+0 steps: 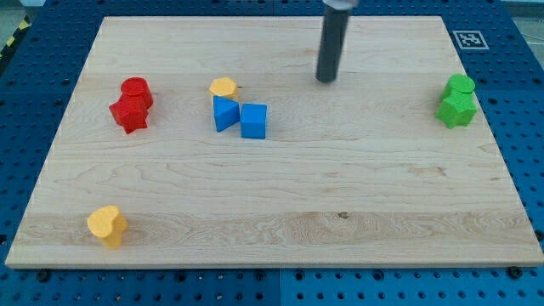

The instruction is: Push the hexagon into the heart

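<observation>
A yellow hexagon block [223, 87] lies on the wooden board left of centre, touching the top of a blue triangular block [224, 113]. A yellow heart block [107, 225] lies near the board's bottom left corner, far from the hexagon. My tip [326, 80] is moving low over the board in the upper middle, well to the right of the hexagon and apart from every block. The dark rod rises from it out of the view's top.
A blue cube [253, 121] sits just right of the blue triangle. A red cylinder [136, 90] and red star [129, 114] touch at the left. Two green blocks [458, 100] stand together near the right edge. The board [280, 204] lies on a blue pegboard table.
</observation>
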`<state>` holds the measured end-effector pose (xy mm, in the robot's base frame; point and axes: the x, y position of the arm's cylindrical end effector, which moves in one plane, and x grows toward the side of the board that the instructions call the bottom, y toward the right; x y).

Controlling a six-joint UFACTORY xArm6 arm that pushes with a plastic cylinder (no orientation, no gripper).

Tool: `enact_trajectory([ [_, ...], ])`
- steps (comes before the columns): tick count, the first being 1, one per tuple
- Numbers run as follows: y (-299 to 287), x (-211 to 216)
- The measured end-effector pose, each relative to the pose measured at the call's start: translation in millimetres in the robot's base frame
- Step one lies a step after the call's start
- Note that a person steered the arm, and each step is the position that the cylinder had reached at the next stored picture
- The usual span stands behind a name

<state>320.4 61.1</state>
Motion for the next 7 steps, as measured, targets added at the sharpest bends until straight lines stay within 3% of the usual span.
enact_trajectory([
  [2, -160, -5],
  [3, -200, -1],
  [5, -187, 37],
  [7, -180, 48],
])
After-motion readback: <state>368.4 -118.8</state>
